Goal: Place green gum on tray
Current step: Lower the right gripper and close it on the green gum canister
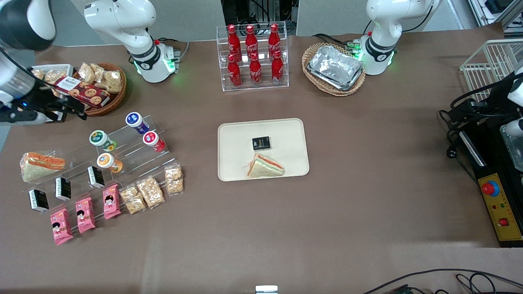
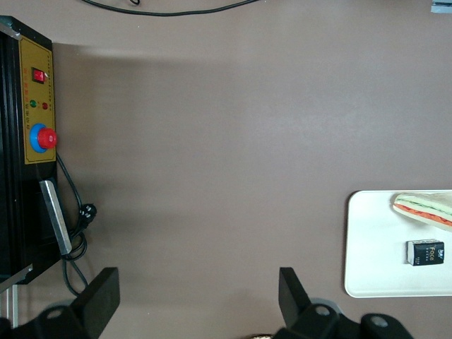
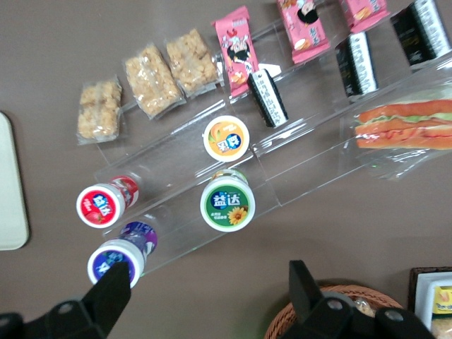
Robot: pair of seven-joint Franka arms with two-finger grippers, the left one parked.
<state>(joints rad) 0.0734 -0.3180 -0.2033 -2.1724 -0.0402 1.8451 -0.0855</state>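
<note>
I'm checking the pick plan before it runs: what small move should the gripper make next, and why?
Probably lower the gripper toward the green gum. Its fingers are open and above the display, holding nothing, while the gum sits on the clear rack among other bottles, far from the tray.

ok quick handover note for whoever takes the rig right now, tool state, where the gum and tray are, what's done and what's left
Tool: open and empty, hovering above the clear stepped rack at the working arm's end of the table, near the cookie basket.
Green gum: upright on the rack among the blue-capped bottle, red-capped bottle and orange-capped bottle. Untouched.
Tray: mid-table, holding a sandwich and a small black box, with bare room left.
Done: nothing for the gum.
Left: descend, grasp, carry it over, set it on a bare part of the tray.
</note>
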